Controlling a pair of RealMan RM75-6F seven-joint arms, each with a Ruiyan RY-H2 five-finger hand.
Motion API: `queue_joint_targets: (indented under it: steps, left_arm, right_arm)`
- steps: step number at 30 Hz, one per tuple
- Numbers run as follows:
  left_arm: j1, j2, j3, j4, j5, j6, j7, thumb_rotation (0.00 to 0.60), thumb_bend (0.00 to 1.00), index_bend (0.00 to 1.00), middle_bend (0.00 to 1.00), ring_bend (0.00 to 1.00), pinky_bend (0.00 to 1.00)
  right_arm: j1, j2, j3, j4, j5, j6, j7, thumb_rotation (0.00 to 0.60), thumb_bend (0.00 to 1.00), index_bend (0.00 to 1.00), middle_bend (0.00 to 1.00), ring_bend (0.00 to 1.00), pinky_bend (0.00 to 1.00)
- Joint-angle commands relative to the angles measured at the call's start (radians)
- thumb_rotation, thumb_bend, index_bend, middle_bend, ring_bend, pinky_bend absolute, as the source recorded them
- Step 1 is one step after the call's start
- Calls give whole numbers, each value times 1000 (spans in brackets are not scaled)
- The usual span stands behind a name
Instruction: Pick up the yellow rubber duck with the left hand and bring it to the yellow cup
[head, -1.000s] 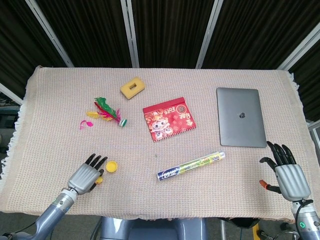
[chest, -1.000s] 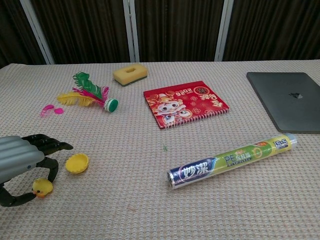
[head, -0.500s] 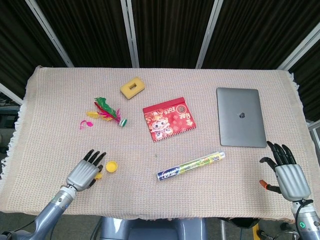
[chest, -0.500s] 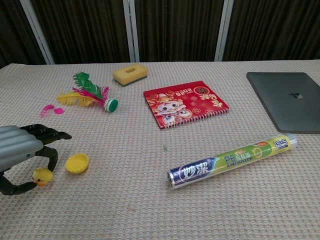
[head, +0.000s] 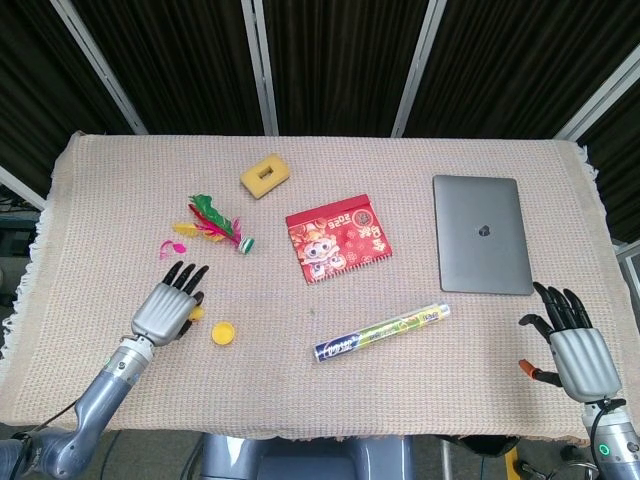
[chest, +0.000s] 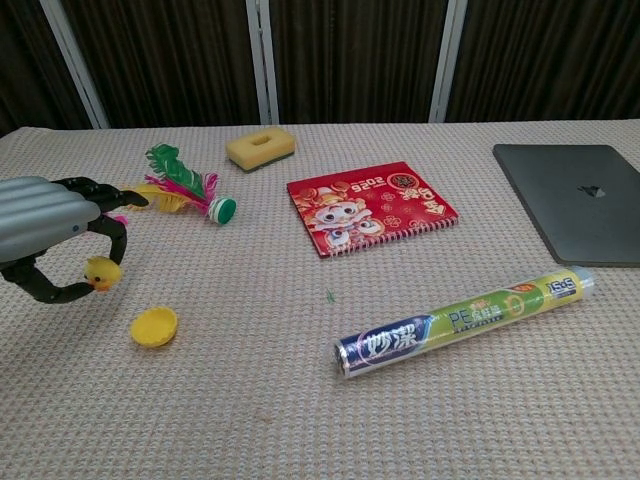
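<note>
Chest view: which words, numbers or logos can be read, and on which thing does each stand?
"PE": on the plastic wrap roll; its large "妙潔" can be read too.
"2026", upside down: on the red notebook, probably.
Apple logo, no words: on the grey laptop.

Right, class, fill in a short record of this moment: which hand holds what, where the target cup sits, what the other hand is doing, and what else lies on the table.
Left hand: pinches the yellow rubber duck, lifted clear of the cloth
Yellow cup: lying on the tablecloth, below and just right of the duck in the chest view
Right hand: near the table's right edge, fingers spread, holding nothing
Task stage: duck picked up, not yet at the cup
Other items: feather shuttlecock, yellow sponge, red notebook, wrap roll, grey laptop
</note>
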Motion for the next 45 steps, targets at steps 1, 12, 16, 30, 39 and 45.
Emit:
queue_joint_targets:
  steps: [1,12,16,30,39,45]
  left_arm:
    - [-16,-28,-9,12,-16,-7,13,600,394,447,0,0,0]
    - [-37,-116,11,28,-28,-3,52,600,394,446,0,0,0]
    - [-39,-122,20,21,-26,1,55,600,395,446,0,0,0]
    - [-31,-109,51,-2,-12,19,43,600,395,444,0,0,0]
    - [-33,-117,62,11,-22,16,47,600,394,443,0,0,0]
    - [-33,-126,67,19,-28,16,50,600,395,440,0,0,0]
  right_arm:
    - [0,0,0,0,1,-1,2,600,0,380,1,0,0]
    - [0,2,0,-1,2,-1,7,600,0,380,1,0,0]
    - [0,3,0,-1,3,-2,7,600,0,380,1,0,0]
    - [0,2,0,-1,2,-1,6,600,0,380,1,0,0]
    - [0,2,0,-1,1,0,7,600,0,381,1,0,0]
    - [0,2,0,0,0,1,7,600,0,381,1,0,0]
